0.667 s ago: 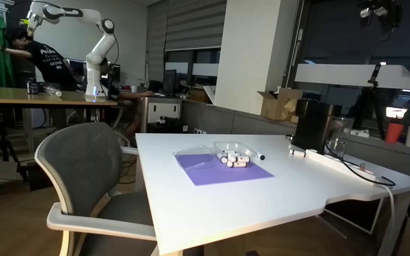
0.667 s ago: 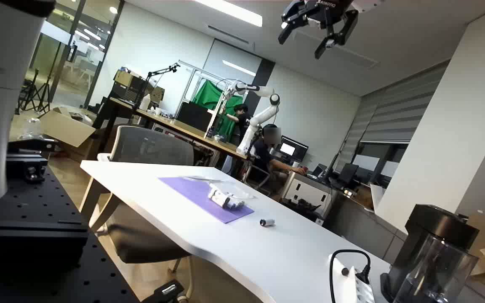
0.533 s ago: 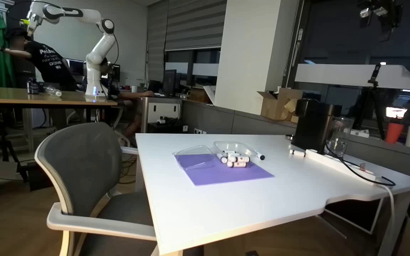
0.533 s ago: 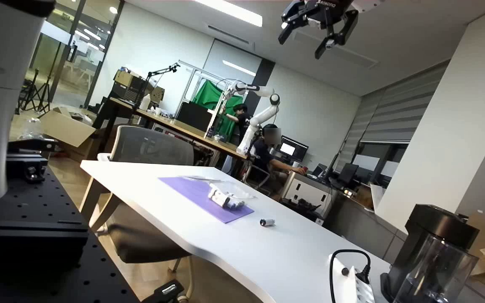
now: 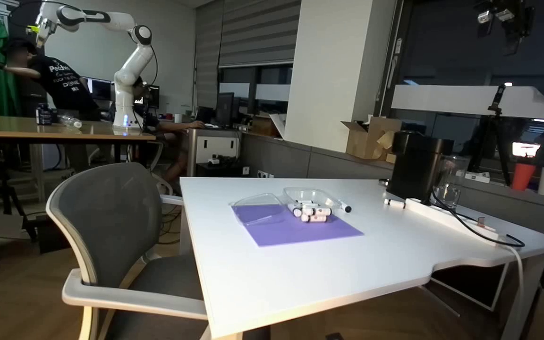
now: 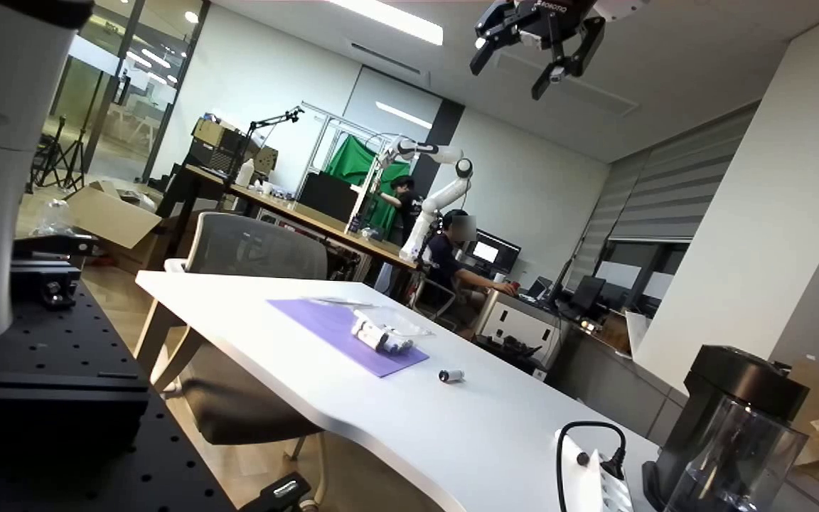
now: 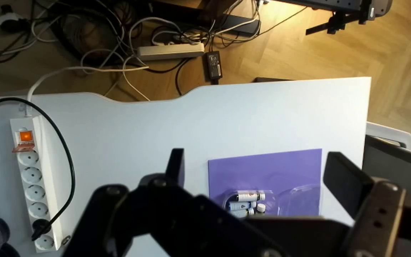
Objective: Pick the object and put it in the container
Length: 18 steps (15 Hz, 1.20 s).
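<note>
We see the fingers (image 7: pixel 346 184) spread wide in the wrist view; they hang well above the white tabletop (image 5: pixel 324 274), toward the upper right in both exterior views. Near the middle of an exterior view we have the clear container (image 5: pixel 310 194), at least partly on a purple sheet (image 5: pixel 295 235), with several small bottles (image 5: pixel 318 211) in it and a clear plastic piece (image 5: pixel 259 208) just to its left. We cannot tell which bottle the task means; a loose bottle (image 6: pixel 452 375) lies on the tabletop, just beside the sheet, in the lower middle of an exterior view.
</note>
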Available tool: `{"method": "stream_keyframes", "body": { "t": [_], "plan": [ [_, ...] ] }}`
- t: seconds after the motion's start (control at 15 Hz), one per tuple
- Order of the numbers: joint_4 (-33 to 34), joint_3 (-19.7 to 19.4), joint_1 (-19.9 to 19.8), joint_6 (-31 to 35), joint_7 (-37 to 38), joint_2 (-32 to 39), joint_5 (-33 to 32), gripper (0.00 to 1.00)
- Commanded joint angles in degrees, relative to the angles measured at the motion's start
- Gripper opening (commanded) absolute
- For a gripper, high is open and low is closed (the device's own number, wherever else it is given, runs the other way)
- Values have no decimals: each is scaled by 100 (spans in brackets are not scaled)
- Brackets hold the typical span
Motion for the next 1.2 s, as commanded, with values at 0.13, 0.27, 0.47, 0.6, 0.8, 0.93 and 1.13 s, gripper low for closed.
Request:
{"method": "stream_keyframes", "body": {
  "t": [0.13,0.27,0.47,0.6,0.8,0.93,1.13],
  "plan": [
    [324,97,-239,971,-435,705,-62,100],
    [470,73,-326,1592,-657,1225,66,100],
    [742,154,-539,2534,-781,2138,332,100],
    [1039,288,-715,3054,-718,2805,549,100],
    [1674,596,-971,3477,-559,3754,656,100],
    [2202,768,-1076,3496,-291,4384,488,100],
    [1956,957,-1203,3520,-204,4335,295,100]
  ]
}}
